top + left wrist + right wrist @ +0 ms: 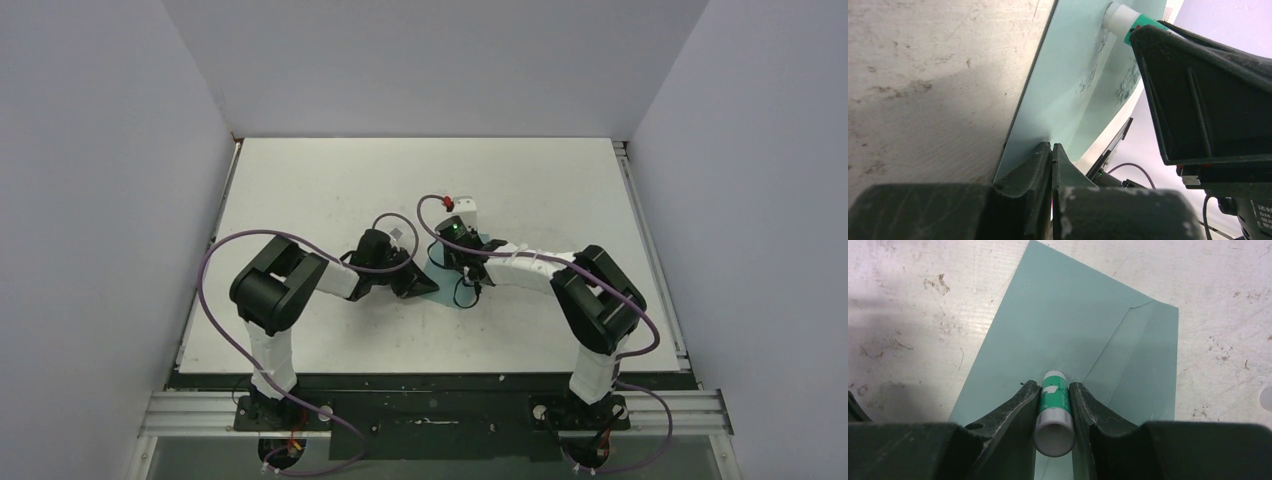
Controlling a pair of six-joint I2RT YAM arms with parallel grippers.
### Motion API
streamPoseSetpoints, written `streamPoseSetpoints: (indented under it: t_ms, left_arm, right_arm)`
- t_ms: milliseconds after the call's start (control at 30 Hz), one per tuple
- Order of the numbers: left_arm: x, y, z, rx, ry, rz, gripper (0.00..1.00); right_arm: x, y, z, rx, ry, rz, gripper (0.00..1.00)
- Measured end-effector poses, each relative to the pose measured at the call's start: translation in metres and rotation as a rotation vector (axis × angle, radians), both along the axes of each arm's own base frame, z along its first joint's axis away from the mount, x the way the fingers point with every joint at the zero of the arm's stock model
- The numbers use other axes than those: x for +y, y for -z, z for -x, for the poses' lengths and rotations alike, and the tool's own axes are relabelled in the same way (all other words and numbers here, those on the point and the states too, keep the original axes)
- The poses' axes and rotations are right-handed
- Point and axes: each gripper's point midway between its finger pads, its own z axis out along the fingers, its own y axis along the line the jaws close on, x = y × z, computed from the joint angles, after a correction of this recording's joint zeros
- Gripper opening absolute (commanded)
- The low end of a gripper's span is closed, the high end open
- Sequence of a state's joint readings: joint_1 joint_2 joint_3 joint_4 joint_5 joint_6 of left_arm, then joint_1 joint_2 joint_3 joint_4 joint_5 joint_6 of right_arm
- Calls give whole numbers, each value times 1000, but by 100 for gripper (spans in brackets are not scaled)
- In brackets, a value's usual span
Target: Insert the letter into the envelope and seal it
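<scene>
Envelope [436,258] [1063,90] [1058,325]: teal, out on the middle of the table [320,190], right between the two claws.

Left arm: comes in from the envelope's left side, elbow folded back, wrist low over the table.

Left claw [417,284] [1051,146]: fingers squeezed together at the envelope's edge. Looks like it's pinching that edge, but the view's too tight to swear to it.

Right arm: stretched low from the envelope's right side, wrist over the envelope.

Right claw [462,262] [1053,386]: open only a bit, clamped round a glue stick.

Glue stick [1122,19] [1053,410]: white and green, far end down on the envelope, just beside the flap crease.
</scene>
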State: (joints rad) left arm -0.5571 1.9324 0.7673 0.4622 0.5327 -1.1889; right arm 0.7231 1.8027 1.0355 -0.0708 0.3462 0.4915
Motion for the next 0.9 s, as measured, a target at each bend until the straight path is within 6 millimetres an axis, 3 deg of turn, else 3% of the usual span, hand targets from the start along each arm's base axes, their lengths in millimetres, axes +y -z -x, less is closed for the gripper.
streamPoseSetpoints:
  t_ms: [133, 300, 433, 667, 800, 900]
  left_arm:
    - [0, 0, 0, 18, -11, 12, 0]
    - [-1, 0, 0, 43, -20, 26, 0]
    - [-1, 0, 0, 52, -29, 30, 0]
    - [-1, 1, 0, 43, -30, 41, 0]
    - [-2, 1, -1, 43, -34, 49, 0]
    - [-2, 1, -1, 47, -36, 54, 0]
  right_arm:
    - [5, 0, 9, 25, -34, 2, 5]
    - [17, 0, 37, 98, -121, -3, 5]
    - [13, 0, 44, 133, -135, -7, 5]
    - [-15, 0, 15, 158, -105, -34, 5]
    - [-14, 1, -2, 153, -129, -12, 5]
    - [-9, 1, 0, 147, -162, 10, 5]
